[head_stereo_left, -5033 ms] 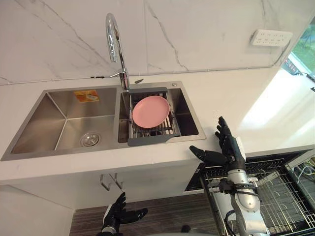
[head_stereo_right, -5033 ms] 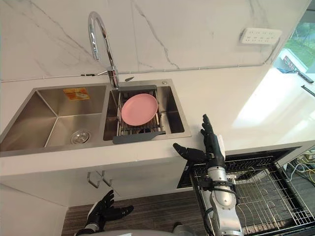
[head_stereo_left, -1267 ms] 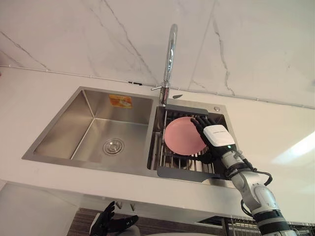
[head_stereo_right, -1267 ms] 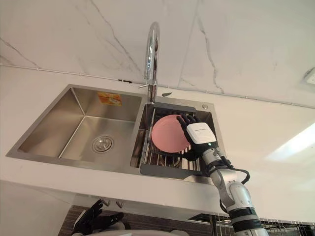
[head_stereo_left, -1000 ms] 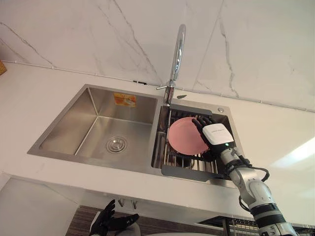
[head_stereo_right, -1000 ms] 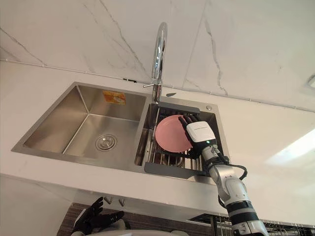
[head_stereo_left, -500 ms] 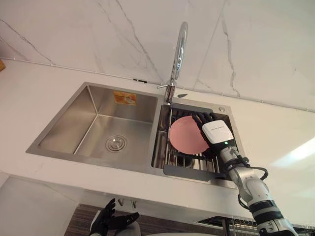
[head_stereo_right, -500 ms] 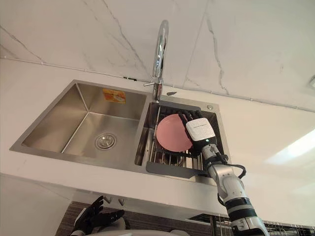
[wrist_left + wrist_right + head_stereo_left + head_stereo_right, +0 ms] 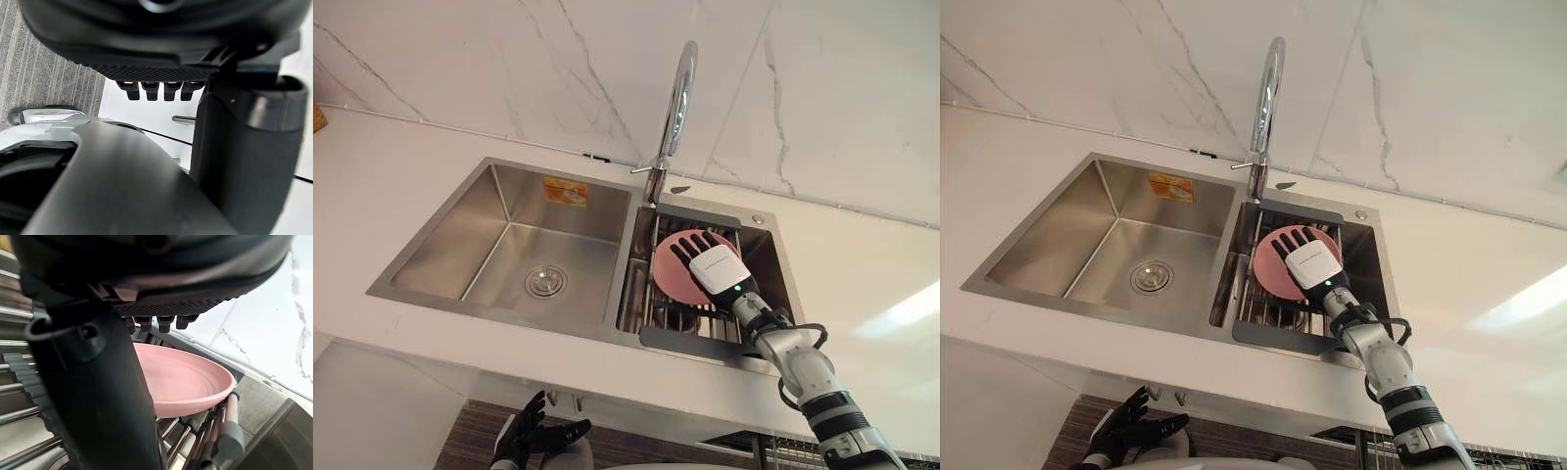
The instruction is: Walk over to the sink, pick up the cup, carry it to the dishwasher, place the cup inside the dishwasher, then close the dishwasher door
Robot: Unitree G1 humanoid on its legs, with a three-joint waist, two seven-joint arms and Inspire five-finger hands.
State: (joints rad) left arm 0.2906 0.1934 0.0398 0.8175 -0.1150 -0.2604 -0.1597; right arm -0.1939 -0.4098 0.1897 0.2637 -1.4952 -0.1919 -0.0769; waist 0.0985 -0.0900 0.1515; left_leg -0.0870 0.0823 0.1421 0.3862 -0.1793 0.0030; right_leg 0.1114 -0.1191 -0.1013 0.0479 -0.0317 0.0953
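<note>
Kitchen, probably domestic: double steel sink [image 9: 489,230], tall faucet [image 9: 679,93], white counter [image 9: 382,166], marble-look wall [image 9: 509,59].

Pink plate [image 9: 667,276]; steel-grey sink [image 9: 460,245]; white wall [image 9: 509,69], grey marble veining; orange-yellow sticker [image 9: 566,190].

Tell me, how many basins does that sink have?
2. The left basin has the drain in its floor. The right basin holds a rack with a pink plate, and the robot's right hand is spread over the plate.
</note>
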